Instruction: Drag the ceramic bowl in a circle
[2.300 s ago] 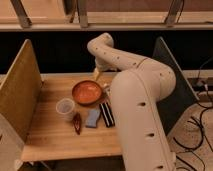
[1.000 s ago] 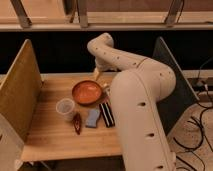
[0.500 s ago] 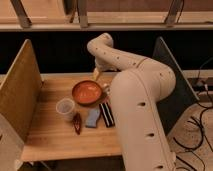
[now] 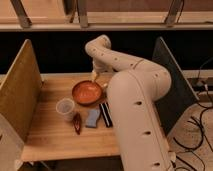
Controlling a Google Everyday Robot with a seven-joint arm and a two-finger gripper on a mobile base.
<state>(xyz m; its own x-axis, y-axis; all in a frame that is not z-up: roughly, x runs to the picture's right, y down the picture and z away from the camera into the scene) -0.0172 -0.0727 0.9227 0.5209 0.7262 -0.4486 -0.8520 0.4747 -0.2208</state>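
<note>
Reaching in from the right, the arm is bent down so that the end effector is placed at the far rim of the ceramic bowl; whether it is wide, narrow or clamped on the rim cannot be told. The bowl is seen upright toward the far side of the tabletop, with a translucent cup just beside it at the near left and a blue pad near its front. No part of the circle can be judged as done; the whole drag is taken to be left.
</note>
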